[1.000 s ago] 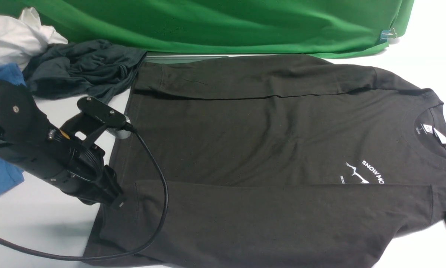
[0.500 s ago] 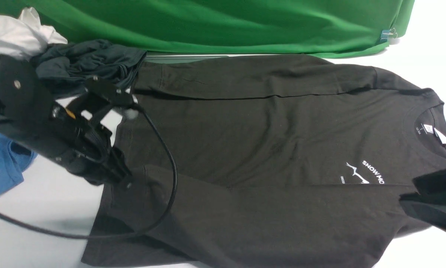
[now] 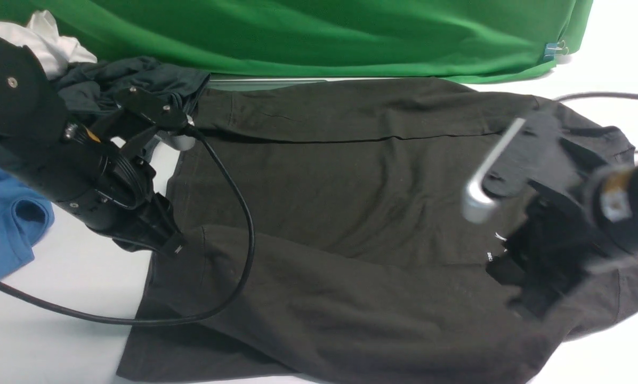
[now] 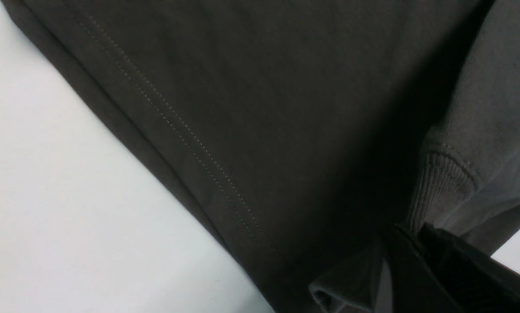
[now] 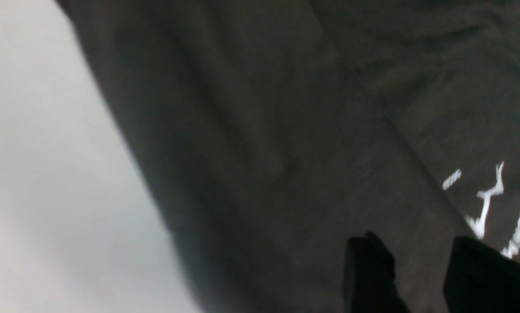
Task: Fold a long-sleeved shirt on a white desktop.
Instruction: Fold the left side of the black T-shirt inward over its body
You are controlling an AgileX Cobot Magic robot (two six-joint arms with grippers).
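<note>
The long-sleeved shirt, black-brown, lies spread on the white desktop with both sleeves laid over its body and its neck to the right. My left gripper is shut on the near sleeve's ribbed cuff at the shirt's hem end, holding it a little off the surface; in the left wrist view the left gripper pinches the cloth. My right gripper, blurred, hangs open over the chest and hides most of the white print. In the right wrist view the right gripper has only shirt below its gap, beside the print.
A green cloth backdrop runs along the far side. At far left lie a dark grey-green garment, a blue tee and a white cloth. The left arm's black cable loops over the shirt.
The left gripper has risen and moved toward the far side with the cuff, rumpling the hem end. The right arm has swung in from the right edge to over the chest.
</note>
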